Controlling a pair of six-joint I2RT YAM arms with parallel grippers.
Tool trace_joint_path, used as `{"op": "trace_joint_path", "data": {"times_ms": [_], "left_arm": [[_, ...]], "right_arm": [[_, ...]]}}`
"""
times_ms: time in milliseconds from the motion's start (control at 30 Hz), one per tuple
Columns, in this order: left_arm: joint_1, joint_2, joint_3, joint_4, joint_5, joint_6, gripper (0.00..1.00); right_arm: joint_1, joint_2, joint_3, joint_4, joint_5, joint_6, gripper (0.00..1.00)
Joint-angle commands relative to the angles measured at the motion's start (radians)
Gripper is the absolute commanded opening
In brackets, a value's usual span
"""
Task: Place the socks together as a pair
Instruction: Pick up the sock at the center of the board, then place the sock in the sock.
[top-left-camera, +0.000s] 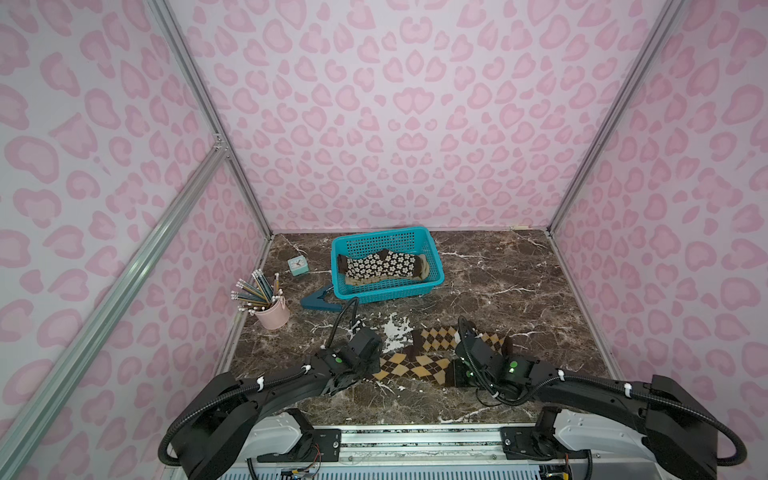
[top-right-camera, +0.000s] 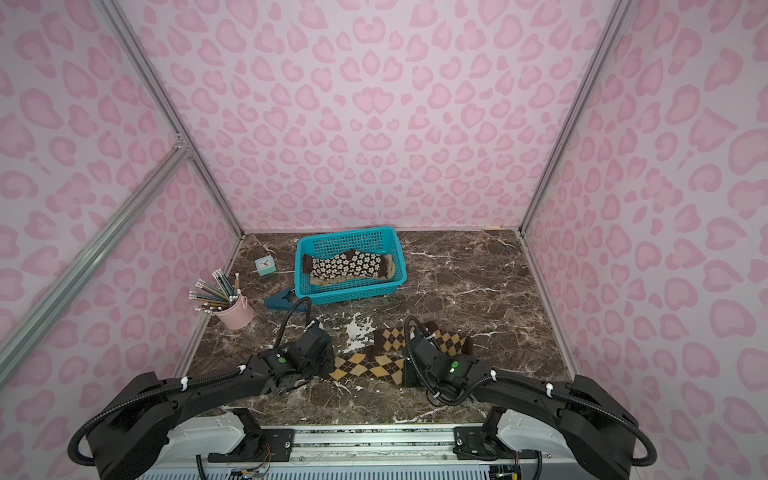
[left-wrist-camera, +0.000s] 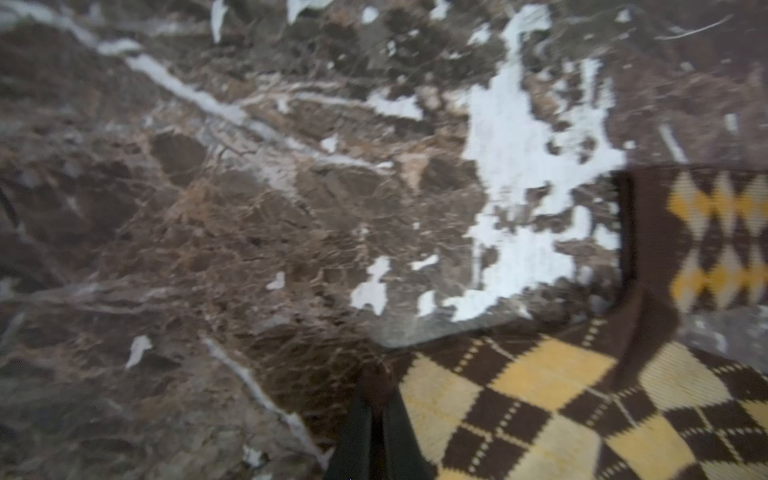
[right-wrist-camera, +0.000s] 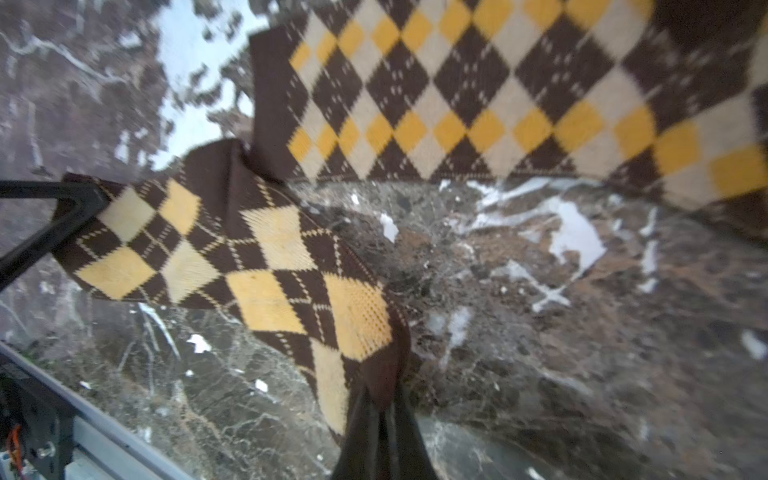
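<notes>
Two brown argyle socks lie at the front of the marble table. The near sock, with large yellow and cream diamonds, stretches between both grippers. My left gripper is shut on its brown left end. My right gripper is shut on its brown right end. The far argyle sock lies flat just behind, partly hidden by the right wrist in both top views. A dark flowered sock rests on a tan sock in the basket.
The teal basket stands at the back centre. Left of it are a small clock, a dark teal clip and a pink cup of pencils. Pink walls close in three sides.
</notes>
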Motion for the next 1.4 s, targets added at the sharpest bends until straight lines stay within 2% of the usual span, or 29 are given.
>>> {"op": "trace_joint_path", "data": {"times_ms": [0, 67, 133, 267, 333, 367, 500, 667, 1133, 1300, 1367], "left_arm": [[-0.042, -0.04, 0.093, -0.019, 0.013, 0.026, 0.04], [-0.094, -0.032, 0.172, -0.04, -0.004, 0.023, 0.04], [-0.125, 0.003, 0.244, -0.033, -0.001, 0.024, 0.04], [-0.139, 0.106, 0.35, 0.039, 0.028, 0.04, 0.04], [-0.143, 0.169, 0.405, 0.067, 0.031, 0.053, 0.04], [-0.143, 0.203, 0.432, 0.087, 0.035, 0.06, 0.04], [-0.14, 0.334, 0.522, 0.131, 0.05, 0.083, 0.04], [-0.139, 0.437, 0.58, 0.164, 0.054, 0.097, 0.04], [-0.106, 0.574, 0.517, 0.31, 0.05, 0.119, 0.04], [-0.106, 0.576, 0.467, 0.344, 0.069, 0.108, 0.04], [-0.106, 0.582, 0.461, 0.337, 0.069, 0.107, 0.07]], "right_arm": [[-0.007, -0.088, 0.04, -0.095, 0.09, 0.015, 0.0], [-0.041, -0.159, 0.057, -0.139, 0.104, 0.003, 0.0], [-0.121, -0.223, 0.066, -0.185, 0.079, -0.033, 0.0], [-0.331, -0.313, 0.1, -0.272, 0.029, -0.147, 0.0], [-0.449, -0.324, 0.109, -0.286, -0.012, -0.199, 0.0], [-0.516, -0.326, 0.098, -0.259, -0.075, -0.229, 0.0], [-0.654, -0.293, 0.09, -0.224, -0.12, -0.252, 0.0], [-0.716, -0.238, 0.083, -0.191, -0.12, -0.265, 0.0], [-0.822, -0.128, -0.063, -0.025, -0.084, -0.259, 0.01], [-0.838, -0.104, -0.067, -0.022, -0.081, -0.257, 0.14], [-0.84, -0.086, -0.067, -0.022, -0.079, -0.256, 0.26]]}}
